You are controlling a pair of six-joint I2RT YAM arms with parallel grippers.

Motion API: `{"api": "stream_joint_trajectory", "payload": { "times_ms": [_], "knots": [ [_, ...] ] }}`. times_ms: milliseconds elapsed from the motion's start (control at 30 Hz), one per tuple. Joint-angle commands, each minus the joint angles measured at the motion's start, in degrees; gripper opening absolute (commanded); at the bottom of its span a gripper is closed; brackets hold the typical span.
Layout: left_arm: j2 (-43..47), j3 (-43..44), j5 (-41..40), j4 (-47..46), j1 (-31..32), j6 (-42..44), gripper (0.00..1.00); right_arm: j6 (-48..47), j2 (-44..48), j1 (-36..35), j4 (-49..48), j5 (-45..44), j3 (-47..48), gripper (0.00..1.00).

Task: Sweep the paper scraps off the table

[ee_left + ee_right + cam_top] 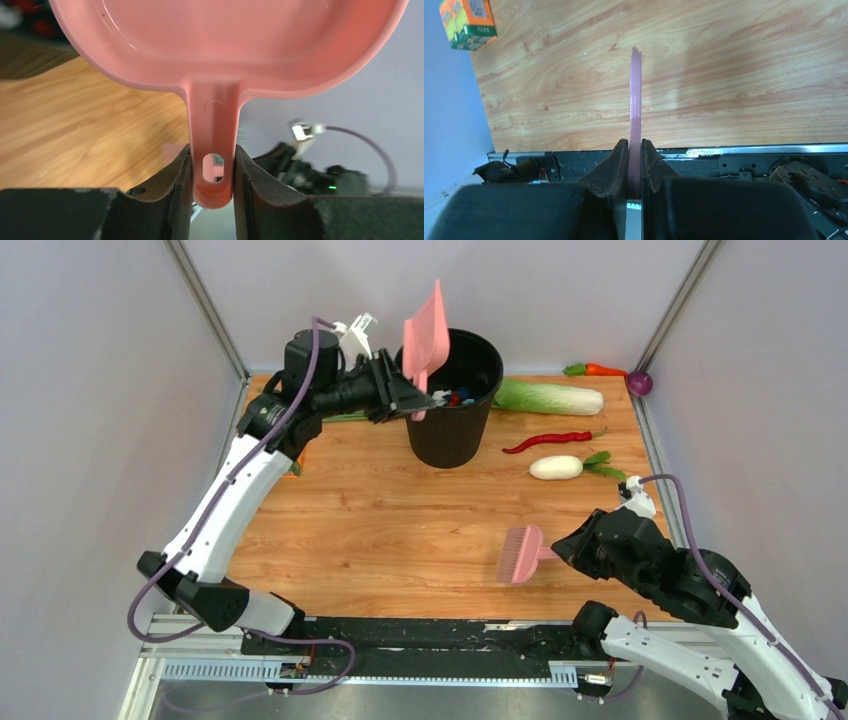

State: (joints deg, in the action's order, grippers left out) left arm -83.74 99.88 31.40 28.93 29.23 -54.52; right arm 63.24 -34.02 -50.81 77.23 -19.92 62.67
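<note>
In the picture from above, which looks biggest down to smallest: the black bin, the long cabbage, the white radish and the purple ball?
1. black bin
2. cabbage
3. white radish
4. purple ball
The bin stands tall, nearer the camera, so it may look extra big.

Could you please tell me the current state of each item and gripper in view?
left gripper: shut on the dustpan by its handle
dustpan: tipped up over the bin
bin: upright
paper scraps: inside the bin
right gripper: shut on the brush
brush: held over the table, front right
</note>
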Motion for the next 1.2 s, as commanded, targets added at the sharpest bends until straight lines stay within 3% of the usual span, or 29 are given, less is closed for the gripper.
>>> {"api": "stream_joint_trajectory", "payload": {
  "times_ms": [0,33,100,300,567,800,1033,1167],
  "knots": [
    [4.89,0.06,-14.93,31.95,-0.14,17.51,0.00,2.93,1.76,0.09,-1.64,-7.22,1.31,0.00],
    [6.12,-2.03,-20.53,35.90,-0.14,18.74,0.00,3.11,1.94,0.09,-1.91,-8.63,1.14,0.00],
    [9.81,-7.90,-24.00,36.81,-0.14,20.15,0.00,3.29,2.29,0.09,-2.52,-11.00,0.78,0.00],
    [18.17,-21.63,-29.63,38.92,-0.23,21.12,0.00,2.85,3.69,0.09,-5.15,-16.98,-1.06,0.00],
    [25.65,-35.78,-31.22,39.63,-0.23,22.00,0.00,0.39,3.00,0.09,-10.69,-21.03,-5.80,0.00],
    [28.20,-48.62,-30.26,34.02,-0.14,21.21,0.00,6.53,4.57,0.09,-13.86,-25.59,-12.39,0.00],
    [25.74,-54.25,-30.25,29.87,-0.23,21.56,0.00,5.85,-0.87,0.27,-17.64,-27.63,-16.35,0.00],
    [24.16,-55.05,-29.99,29.78,-0.23,21.48,0.00,-0.91,-2.63,2.63,-22.12,-22.72,-17.59,0.00]
  ]
}}
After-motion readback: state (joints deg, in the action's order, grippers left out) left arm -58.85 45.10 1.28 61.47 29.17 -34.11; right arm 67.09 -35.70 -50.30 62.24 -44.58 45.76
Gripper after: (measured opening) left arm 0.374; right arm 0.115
